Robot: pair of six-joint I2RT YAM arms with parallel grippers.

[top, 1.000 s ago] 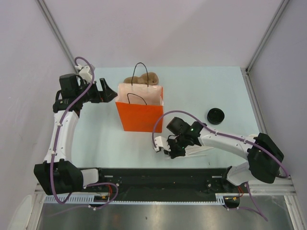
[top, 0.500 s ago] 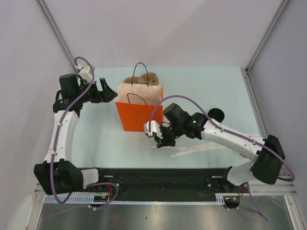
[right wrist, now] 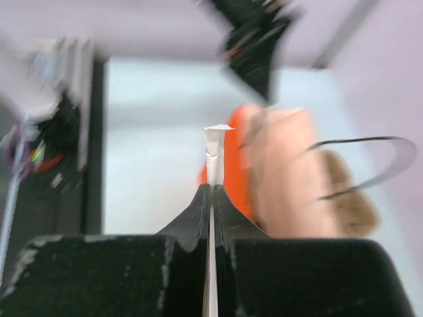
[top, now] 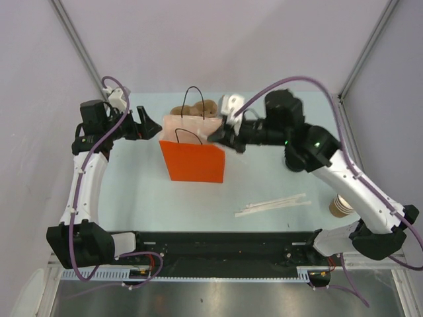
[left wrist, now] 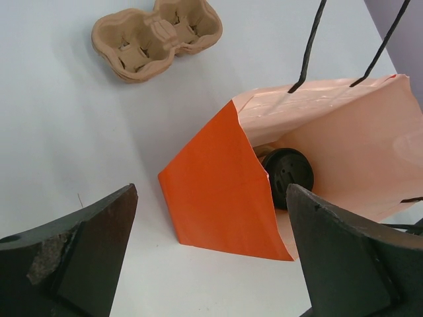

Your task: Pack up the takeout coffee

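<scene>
Right gripper [right wrist: 213,190] is pinched tight on a thin white paper-wrapped stick [right wrist: 215,148] by the top of the orange paper bag [top: 195,164]. Left gripper [top: 152,129] is wide open and empty, and the black-lidded tan paper cup [left wrist: 289,172] is inside the bag.

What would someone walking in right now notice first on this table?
The orange bag stands open mid-table, with the black-lidded cup already inside it. Over the bag's right rim, the right hand is shut on a thin white paper-wrapped stick. The left hand gapes open at the bag's left side.
</scene>
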